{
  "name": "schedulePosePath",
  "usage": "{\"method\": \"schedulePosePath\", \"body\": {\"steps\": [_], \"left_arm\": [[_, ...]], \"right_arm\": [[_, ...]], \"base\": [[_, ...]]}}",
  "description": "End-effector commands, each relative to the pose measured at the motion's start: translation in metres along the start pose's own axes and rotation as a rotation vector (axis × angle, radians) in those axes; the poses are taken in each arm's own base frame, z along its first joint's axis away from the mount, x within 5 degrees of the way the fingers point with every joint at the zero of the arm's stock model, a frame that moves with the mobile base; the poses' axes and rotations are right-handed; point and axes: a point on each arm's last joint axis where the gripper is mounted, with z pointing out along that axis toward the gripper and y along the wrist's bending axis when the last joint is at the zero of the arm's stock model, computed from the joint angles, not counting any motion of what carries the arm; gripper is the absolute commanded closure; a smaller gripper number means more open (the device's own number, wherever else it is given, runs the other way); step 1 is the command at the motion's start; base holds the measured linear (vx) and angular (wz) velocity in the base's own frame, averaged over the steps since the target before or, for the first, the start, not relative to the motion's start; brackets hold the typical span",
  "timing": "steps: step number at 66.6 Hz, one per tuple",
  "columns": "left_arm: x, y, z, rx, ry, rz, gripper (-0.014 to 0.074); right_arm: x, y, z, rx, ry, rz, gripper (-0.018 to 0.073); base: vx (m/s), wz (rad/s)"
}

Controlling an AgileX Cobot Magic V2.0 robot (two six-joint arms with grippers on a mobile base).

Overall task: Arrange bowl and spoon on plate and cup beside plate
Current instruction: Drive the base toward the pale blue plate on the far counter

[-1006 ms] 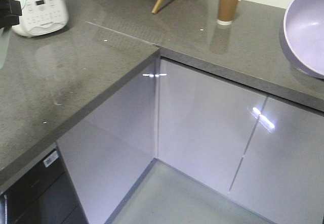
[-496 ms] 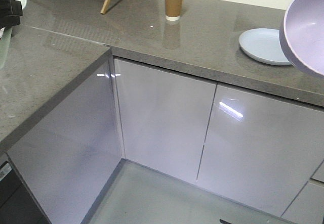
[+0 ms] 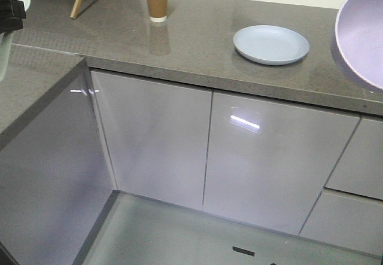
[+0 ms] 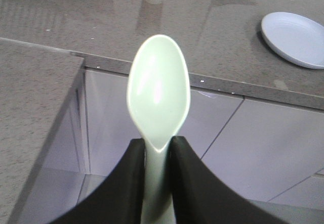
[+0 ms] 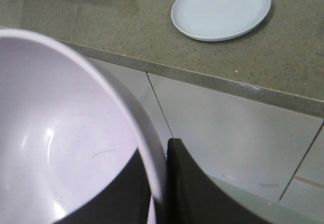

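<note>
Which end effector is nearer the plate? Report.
Right. The right end effector, gripping the bowl, hangs right of the plate; the left end effector, gripping the spoon, sits far to its left.

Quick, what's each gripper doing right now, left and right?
Left gripper: closed, holding the spoon.
Right gripper: closed on the rim of the bowl.

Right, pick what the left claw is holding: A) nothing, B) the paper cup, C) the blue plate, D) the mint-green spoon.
D: the left claw pinches the mint-green spoon by its handle, while the paper cup and blue plate sit on the countertop.
</note>
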Motion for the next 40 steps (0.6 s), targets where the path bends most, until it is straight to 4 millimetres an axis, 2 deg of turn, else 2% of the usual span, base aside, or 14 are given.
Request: {"method": "schedulePosePath", "body": {"steps": [1,40], "left_arm": [[-0.0151,-0.0062,-0.0169,0.014,-0.115,-0.006,0.0603],[-0.0151,-0.0062,-0.0169,0.014,-0.115,-0.006,0.0603]], "right_arm": [[-0.0114,0.0083,-0.0135,-0.005,-0.103,-0.006,0.0565],[-0.0111,0.0085,-0.0135,-0.007,-0.099,-0.007,0.0565]], "base": [[-0.04,-0.26],[-0.03,-0.23]]}}
